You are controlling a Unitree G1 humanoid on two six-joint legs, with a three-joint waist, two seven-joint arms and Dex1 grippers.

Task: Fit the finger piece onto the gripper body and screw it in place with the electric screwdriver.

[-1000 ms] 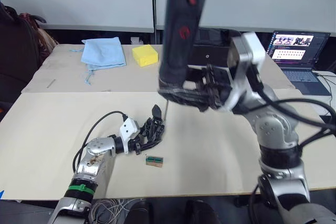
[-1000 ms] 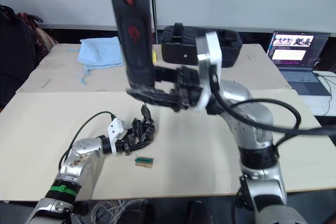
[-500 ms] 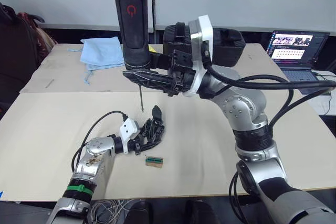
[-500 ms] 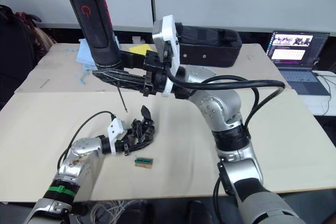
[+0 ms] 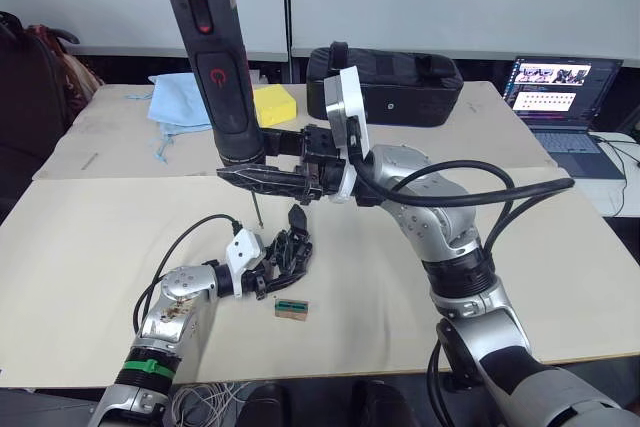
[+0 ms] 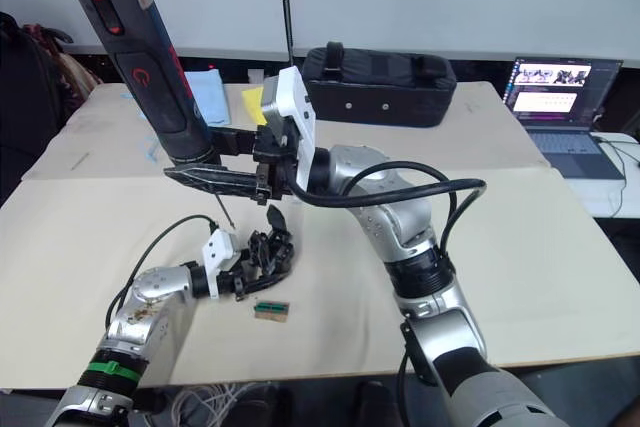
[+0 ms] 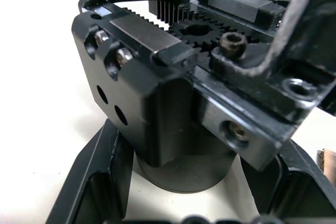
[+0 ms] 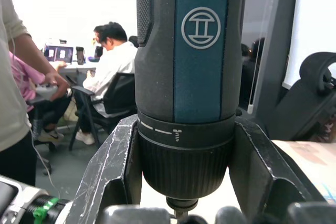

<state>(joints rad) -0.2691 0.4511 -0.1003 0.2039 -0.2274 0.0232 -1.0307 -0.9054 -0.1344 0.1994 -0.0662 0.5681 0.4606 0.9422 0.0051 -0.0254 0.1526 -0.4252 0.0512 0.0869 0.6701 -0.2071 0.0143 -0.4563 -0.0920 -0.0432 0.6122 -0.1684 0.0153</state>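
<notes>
Centrally, our right gripper (image 5: 262, 176) clamps the electric screwdriver (image 5: 215, 57) upright above the gripper body (image 5: 282, 253), which our left gripper (image 5: 262, 272) pinches.

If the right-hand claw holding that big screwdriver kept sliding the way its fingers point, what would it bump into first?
The right gripper points toward the robot's left, above the table, clamped on the electric screwdriver. That way looks free; the gripper body sits lower down, though depth is hard to judge.
</notes>
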